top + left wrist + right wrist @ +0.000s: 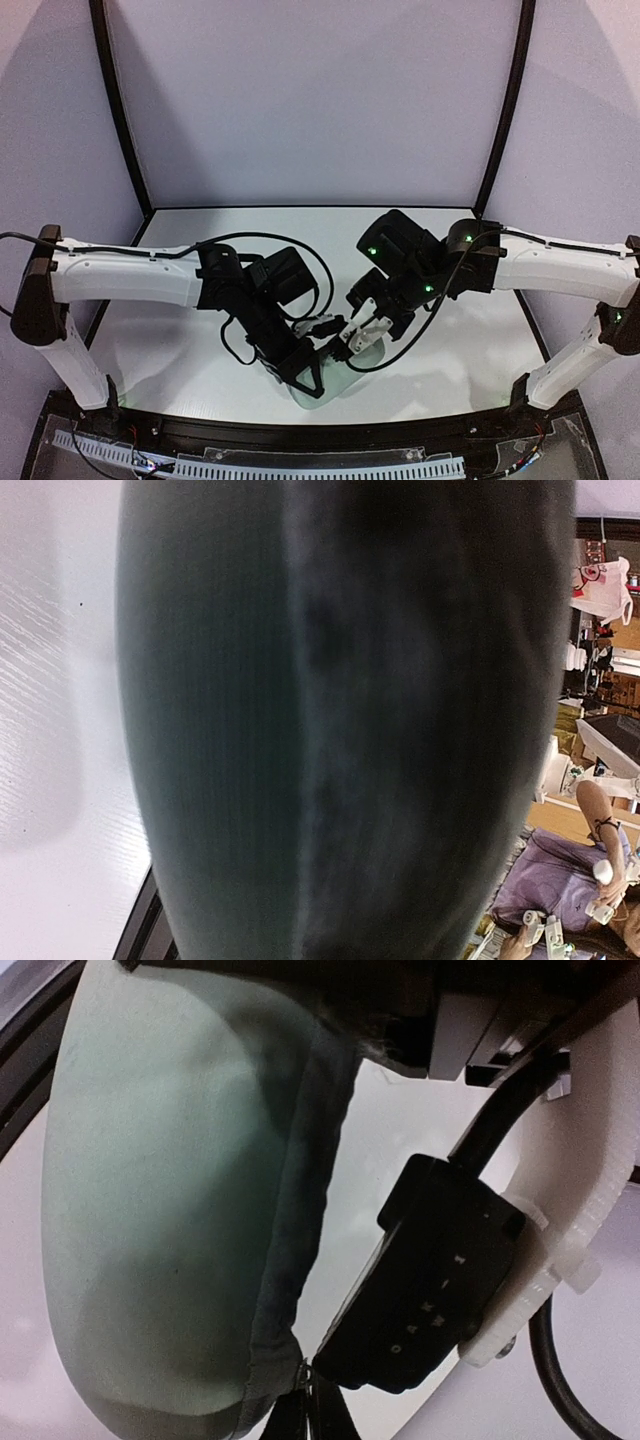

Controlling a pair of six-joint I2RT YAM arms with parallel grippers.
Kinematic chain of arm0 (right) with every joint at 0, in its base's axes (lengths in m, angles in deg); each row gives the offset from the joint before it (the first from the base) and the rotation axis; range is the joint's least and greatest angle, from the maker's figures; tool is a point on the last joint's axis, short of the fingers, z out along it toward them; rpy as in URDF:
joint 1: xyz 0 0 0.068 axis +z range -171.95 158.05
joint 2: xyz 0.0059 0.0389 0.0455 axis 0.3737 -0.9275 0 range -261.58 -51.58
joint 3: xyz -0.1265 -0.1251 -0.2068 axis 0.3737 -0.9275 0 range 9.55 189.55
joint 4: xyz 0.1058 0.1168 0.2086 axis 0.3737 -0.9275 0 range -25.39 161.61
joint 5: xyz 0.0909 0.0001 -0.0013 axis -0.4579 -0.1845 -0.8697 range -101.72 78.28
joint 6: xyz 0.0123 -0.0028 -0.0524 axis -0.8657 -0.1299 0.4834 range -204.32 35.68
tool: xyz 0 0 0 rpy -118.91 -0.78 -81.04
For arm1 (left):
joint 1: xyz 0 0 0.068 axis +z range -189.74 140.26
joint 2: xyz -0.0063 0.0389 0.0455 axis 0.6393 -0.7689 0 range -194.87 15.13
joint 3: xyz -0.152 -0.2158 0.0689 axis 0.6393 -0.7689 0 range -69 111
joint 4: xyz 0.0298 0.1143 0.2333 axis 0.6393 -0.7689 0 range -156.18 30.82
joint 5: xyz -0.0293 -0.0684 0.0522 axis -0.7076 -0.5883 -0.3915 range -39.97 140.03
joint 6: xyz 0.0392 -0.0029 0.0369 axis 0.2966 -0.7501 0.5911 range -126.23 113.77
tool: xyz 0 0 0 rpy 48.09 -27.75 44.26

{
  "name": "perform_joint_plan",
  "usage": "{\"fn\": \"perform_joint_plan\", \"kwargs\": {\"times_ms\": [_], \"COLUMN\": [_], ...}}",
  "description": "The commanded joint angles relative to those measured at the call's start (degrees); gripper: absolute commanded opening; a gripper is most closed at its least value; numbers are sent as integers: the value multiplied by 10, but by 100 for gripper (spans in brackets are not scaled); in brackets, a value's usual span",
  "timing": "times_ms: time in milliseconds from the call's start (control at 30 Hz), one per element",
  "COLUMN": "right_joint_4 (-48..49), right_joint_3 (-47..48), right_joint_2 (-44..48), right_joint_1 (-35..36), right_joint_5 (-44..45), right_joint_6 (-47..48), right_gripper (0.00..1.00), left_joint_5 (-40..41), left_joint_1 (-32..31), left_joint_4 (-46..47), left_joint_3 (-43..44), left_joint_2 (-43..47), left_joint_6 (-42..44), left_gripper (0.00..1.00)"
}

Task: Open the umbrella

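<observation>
The umbrella itself is hidden. I see only the pale mint-green rounded storage case [343, 386], held near the table's front centre. It fills the left wrist view [330, 720] as a dark blurred surface, so the left fingers are hidden there. In the top view my left gripper [308, 377] clamps the case's left side. In the right wrist view the case [160, 1210] hangs with its dark zip seam to the right. My right gripper [312, 1405] is shut on the small metal zip pull [306, 1371] at the case's lower end. It also shows in the top view [362, 338].
The left arm's black wrist camera [430, 1280] and its cable hang close to the right of the case. The white table [190, 340] has black frame posts [120, 100] at the back and a black rail [320, 437] at the front. A person [590, 870] sits beyond the table.
</observation>
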Motion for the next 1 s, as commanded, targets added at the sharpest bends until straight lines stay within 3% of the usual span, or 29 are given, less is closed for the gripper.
{"fn": "perform_joint_plan", "kwargs": {"times_ms": [0,167,300,467,567,667,833,967], "right_joint_4": [258,355,375,360,288,242,255,285], "right_joint_3": [23,-1,-10,-17,-5,16,34,21], "right_joint_2": [31,33,38,56,74,90,118,167], "right_joint_1": [40,48,48,46,41,26,-23,-61], "right_joint_5": [-189,-219,-232,-152,-97,-39,37,44], "right_joint_6": [-71,-176,-218,-182,-119,-82,-73,-95], "right_gripper": [0,0,0,0,1,11,19,46], "left_joint_5": [34,59,71,89,110,128,162,192], "left_joint_1": [-3,-2,-2,-2,-2,-2,-2,-2], "left_joint_4": [115,157,187,194,180,185,204,244], "left_joint_3": [-2,2,-4,-18,-32,-63,-105,-146], "left_joint_2": [-10,-6,-3,7,23,46,79,99], "left_joint_6": [-37,-56,-67,-67,-67,-74,-92,-115], "left_gripper": [1,1,1,1,1,1,1,1]}}
